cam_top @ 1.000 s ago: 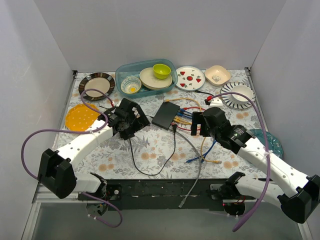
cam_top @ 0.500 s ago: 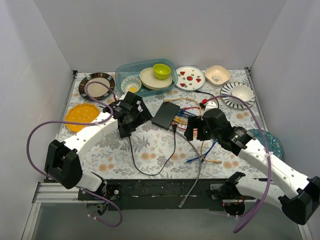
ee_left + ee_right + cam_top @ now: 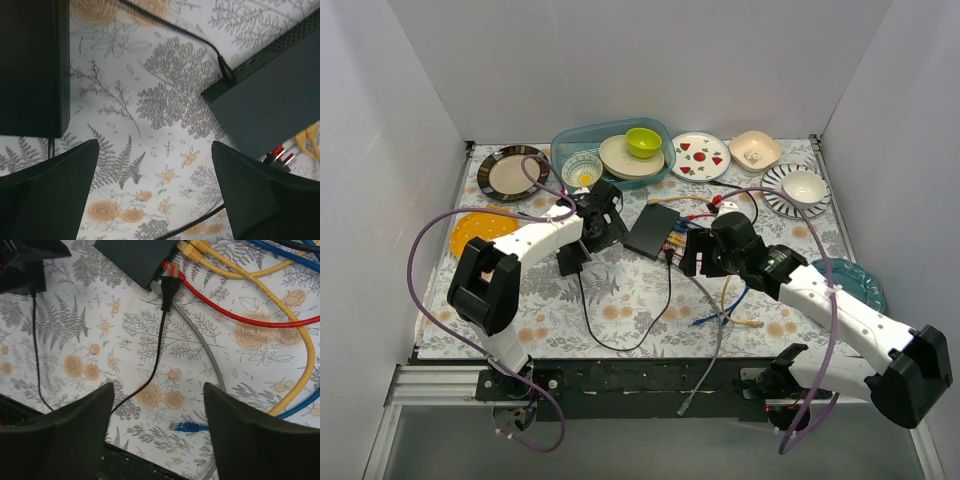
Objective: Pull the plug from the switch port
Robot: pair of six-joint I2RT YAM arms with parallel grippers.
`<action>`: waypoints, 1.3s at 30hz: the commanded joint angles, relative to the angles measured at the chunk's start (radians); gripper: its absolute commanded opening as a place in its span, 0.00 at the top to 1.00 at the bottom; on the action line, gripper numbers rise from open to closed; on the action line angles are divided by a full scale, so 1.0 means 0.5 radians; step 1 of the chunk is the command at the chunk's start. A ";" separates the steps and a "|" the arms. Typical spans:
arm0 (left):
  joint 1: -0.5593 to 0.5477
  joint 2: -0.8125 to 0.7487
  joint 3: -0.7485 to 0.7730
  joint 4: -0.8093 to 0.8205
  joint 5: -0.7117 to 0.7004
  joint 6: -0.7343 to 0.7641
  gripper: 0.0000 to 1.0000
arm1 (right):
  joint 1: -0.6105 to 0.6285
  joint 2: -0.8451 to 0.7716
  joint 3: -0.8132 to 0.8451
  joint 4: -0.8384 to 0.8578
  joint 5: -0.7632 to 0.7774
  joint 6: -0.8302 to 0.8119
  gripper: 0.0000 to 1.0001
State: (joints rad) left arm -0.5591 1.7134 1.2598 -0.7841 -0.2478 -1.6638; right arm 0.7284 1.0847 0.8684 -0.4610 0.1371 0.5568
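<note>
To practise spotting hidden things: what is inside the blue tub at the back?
In the tub: a cream plate carrying a lime bowl, beside a small patterned bowl. Whatever lies under the plate is covered.

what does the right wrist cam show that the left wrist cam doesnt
Only the right wrist view: a gray cable and a loose blue plug. Only the left wrist view: a thin black cord entering the switch's vented side. Both: the switch, the black plug at its corner and the floral tablecloth.
</note>
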 commanded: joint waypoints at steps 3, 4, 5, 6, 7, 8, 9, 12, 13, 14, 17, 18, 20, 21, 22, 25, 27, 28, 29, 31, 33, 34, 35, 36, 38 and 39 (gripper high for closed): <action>0.237 -0.079 -0.056 0.377 0.060 -0.056 0.07 | -0.003 0.333 0.119 0.244 0.164 0.187 0.42; 0.268 -0.107 -0.114 0.445 0.136 -0.114 0.09 | -0.012 0.377 0.147 0.250 0.164 0.193 0.44; 0.323 -0.129 -0.199 0.582 0.176 -0.130 0.11 | -0.024 0.426 0.183 0.253 0.152 0.193 0.47; 0.342 -0.141 -0.225 0.647 0.207 -0.133 0.14 | -0.033 0.511 0.251 0.259 0.152 0.193 0.48; 0.357 -0.126 -0.228 0.687 0.253 -0.130 0.15 | -0.036 0.557 0.288 0.265 0.155 0.187 0.48; 0.379 -0.092 -0.167 0.721 0.265 -0.090 0.16 | -0.052 0.604 0.321 0.275 0.155 0.187 0.49; 0.379 -0.010 -0.121 0.721 0.262 -0.051 0.17 | -0.061 0.683 0.349 0.287 0.152 0.187 0.49; 0.379 0.141 0.035 0.703 0.339 0.066 0.18 | -0.122 0.833 0.444 0.321 0.100 0.196 0.51; 0.379 0.226 0.072 0.691 0.376 0.079 0.20 | -0.141 0.867 0.481 0.321 0.085 0.200 0.52; 0.376 0.258 0.097 0.685 0.437 0.109 0.21 | -0.189 0.901 0.496 0.330 0.063 0.218 0.53; 0.376 0.325 0.116 0.709 0.465 0.125 0.21 | -0.275 1.024 0.530 0.336 0.011 0.249 0.54; 0.376 0.334 0.113 0.721 0.459 0.137 0.22 | -0.291 1.039 0.530 0.336 0.005 0.249 0.54; 0.376 0.392 0.128 0.737 0.453 0.146 0.23 | -0.315 1.070 0.530 0.348 -0.004 0.230 0.55; 0.376 0.417 0.146 0.740 0.462 0.170 0.23 | -0.322 1.113 0.530 0.357 -0.004 0.227 0.55; 0.376 0.448 0.180 0.731 0.468 0.177 0.24 | -0.328 1.135 0.533 0.361 -0.013 0.227 0.55; 0.376 0.537 0.214 0.721 0.593 0.207 0.32 | -0.337 1.245 0.570 0.364 -0.050 0.227 0.58; 0.373 0.583 0.220 0.712 0.664 0.217 0.42 | -0.337 1.324 0.619 0.351 -0.084 0.227 0.59; 0.370 0.586 0.214 0.712 0.728 0.220 0.46 | -0.337 1.349 0.644 0.330 -0.084 0.221 0.59; 0.354 0.589 0.190 0.718 0.753 0.220 0.49 | -0.337 1.371 0.662 0.321 -0.081 0.218 0.59; 0.321 0.568 0.153 0.731 0.796 0.229 0.62 | -0.340 1.417 0.708 0.305 -0.078 0.197 0.59; 0.293 0.549 0.085 0.761 0.827 0.235 0.71 | -0.349 1.457 0.736 0.281 -0.075 0.190 0.59; 0.262 0.525 0.061 0.770 0.842 0.235 0.80 | -0.352 1.463 0.760 0.269 -0.075 0.175 0.59; 0.244 0.513 0.042 0.783 0.876 0.229 0.84 | -0.358 1.469 0.770 0.241 -0.054 0.163 0.59; 0.222 0.491 0.000 0.783 0.882 0.226 0.87 | -0.362 1.472 0.776 0.232 -0.041 0.157 0.59; 0.155 0.430 -0.047 0.786 0.891 0.217 0.98 | -0.383 1.466 0.779 0.198 -0.020 0.138 0.58; 0.127 0.402 -0.102 0.789 0.891 0.195 1.00 | -0.392 1.463 0.779 0.186 -0.017 0.135 0.57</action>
State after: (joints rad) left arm -0.4301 1.9823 1.2861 -0.3607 0.1452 -1.5665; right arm 0.5522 1.8244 1.2148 -0.3325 0.1059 0.6468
